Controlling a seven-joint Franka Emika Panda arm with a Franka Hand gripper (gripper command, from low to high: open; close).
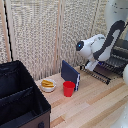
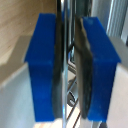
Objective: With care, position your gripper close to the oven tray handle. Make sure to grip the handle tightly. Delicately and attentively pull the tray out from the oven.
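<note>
**Gripper at the tray's front rail**

Taking the red cup [image 1: 68, 88] on the wooden table [image 1: 95, 110] as the landmark: nearest the camera, on the exterior view's left of the cup, sits a big black fabric bin [image 1: 20, 97]. Just beside the cup, on that same side and a little behind it, is a white bowl [image 1: 48, 85] holding something yellow. Directly behind the cup stands an upright dark blue box [image 1: 70, 73], close to it but apart.

Farther back, to the exterior view's right of the cup, the tray [image 1: 96, 74] of thin dark bars juts out over the table from the oven [image 1: 119, 56], whose dark body sits at the frame's edge. The white arm [image 1: 100, 45] bends down over the tray, and the gripper [image 1: 92, 65] meets the tray's front edge, well apart from the cup.

In the wrist view the two blue-tipped fingers [image 2: 44, 65] stand close together with only a narrow gap, and the oven tray handle [image 2: 66, 55], a thin metal rail, runs through that gap. The dark pads lie against it on both sides, so the fingers appear clamped on the rail. Blurred wire bars show beyond the fingertips.
</note>
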